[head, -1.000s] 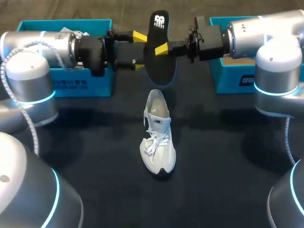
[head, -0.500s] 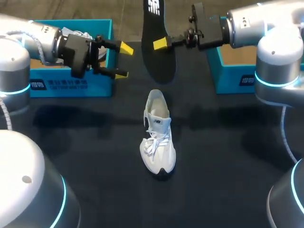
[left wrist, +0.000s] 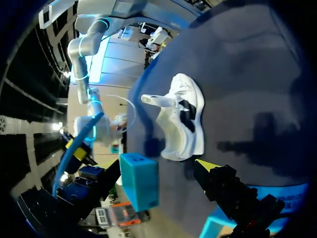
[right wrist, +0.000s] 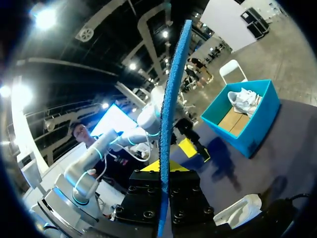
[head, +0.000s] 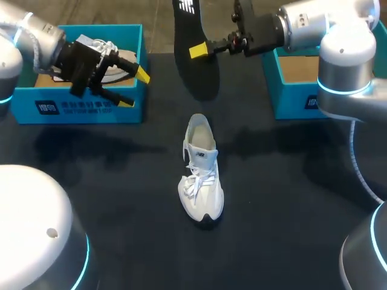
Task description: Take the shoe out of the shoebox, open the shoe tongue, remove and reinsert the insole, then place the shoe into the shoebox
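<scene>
High over the far middle of the table (head: pixel 121 199), the right gripper (head: pixel 204 48) is clamped on the black insole (head: pixel 192 57), pinching one long edge so that the sheet hangs on edge with its broad end down. The right wrist view shows the insole (right wrist: pixel 171 99) edge-on between the fingers, thin and blue underneath. The left gripper (head: pixel 133 88) hangs spread and empty in front of the left box (head: pixel 84 109) (a second shoe lies inside it). The white shoe (head: pixel 201 175) stands on its sole mid-table, toe toward the robot, well apart from both boxes and both grippers; the left wrist view also shows the shoe (left wrist: pixel 181 119).

I judge the insole to be very light, thin foam: springy rather than stiff, likely to bow or twist if pushed from one edge. The side pinch suits carrying; for reinsertion the broad end probably has to lead into the opening. The shoe looks light too, with a soft upper over a firmer sole, so it may skid on the dark cloth. The heel collar or the tongue looks the best hold for steadying it.
</scene>
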`<state>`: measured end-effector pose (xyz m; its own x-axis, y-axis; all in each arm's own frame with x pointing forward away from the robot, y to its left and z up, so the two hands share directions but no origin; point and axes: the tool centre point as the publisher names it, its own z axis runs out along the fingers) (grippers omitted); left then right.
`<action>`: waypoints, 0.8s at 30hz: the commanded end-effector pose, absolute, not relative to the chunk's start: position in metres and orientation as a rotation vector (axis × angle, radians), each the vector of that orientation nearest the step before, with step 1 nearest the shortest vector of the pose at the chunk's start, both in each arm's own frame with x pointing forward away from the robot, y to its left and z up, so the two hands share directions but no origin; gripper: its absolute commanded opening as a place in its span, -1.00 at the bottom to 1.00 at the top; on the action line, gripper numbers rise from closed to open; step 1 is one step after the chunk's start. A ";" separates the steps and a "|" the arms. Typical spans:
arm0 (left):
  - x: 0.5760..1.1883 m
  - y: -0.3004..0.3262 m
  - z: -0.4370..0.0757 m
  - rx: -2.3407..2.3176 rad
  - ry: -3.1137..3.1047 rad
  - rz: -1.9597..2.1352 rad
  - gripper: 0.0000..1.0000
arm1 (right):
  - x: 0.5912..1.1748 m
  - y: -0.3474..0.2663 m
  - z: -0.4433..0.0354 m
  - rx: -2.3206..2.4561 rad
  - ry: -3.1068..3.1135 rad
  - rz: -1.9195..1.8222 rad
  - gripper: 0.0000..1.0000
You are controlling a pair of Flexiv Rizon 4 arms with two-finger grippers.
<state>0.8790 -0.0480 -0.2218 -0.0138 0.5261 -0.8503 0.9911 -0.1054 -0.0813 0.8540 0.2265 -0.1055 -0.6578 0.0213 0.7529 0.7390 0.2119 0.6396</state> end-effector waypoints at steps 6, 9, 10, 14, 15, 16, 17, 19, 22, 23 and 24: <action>0.888 -0.051 -0.225 1.634 1.827 -1.099 1.00 | 0.854 0.228 -0.106 -0.703 -1.873 -1.497 -1.00; 0.890 -0.056 -0.223 1.543 1.944 -1.111 1.00 | 0.860 0.229 -0.116 -0.672 -1.926 -1.573 -1.00; 0.890 -0.057 -0.223 1.513 1.981 -1.099 1.00 | 0.862 0.229 -0.119 -0.641 -1.943 -1.601 -1.00; 0.889 -0.063 -0.227 1.463 2.014 -1.110 1.00 | 0.869 0.228 -0.133 -0.573 -1.984 -1.676 -1.00; 0.889 -0.064 -0.228 1.440 2.003 -1.116 1.00 | 0.871 0.228 -0.136 -0.546 -2.004 -1.683 -1.00; 0.889 -0.066 -0.230 1.416 2.017 -1.120 1.00 | 0.872 0.228 -0.140 -0.547 -2.012 -1.687 -1.00; 0.889 -0.067 -0.231 1.412 2.008 -1.113 1.00 | 0.874 0.227 -0.145 -0.521 -2.018 -1.710 -1.00; 0.888 -0.071 -0.233 1.387 2.005 -1.120 1.00 | 0.877 0.225 -0.151 -0.506 -2.039 -1.720 -1.00; 0.885 -0.078 -0.239 1.372 2.010 -1.121 1.00 | 0.882 0.223 -0.163 -0.467 -2.063 -1.745 -1.00; 0.884 -0.080 -0.241 1.370 2.009 -1.121 1.00 | 0.883 0.223 -0.167 -0.437 -2.063 -1.750 -1.00; 0.883 -0.083 -0.242 1.338 2.018 -1.146 1.00 | 0.884 0.223 -0.170 -0.447 -2.073 -1.745 -1.00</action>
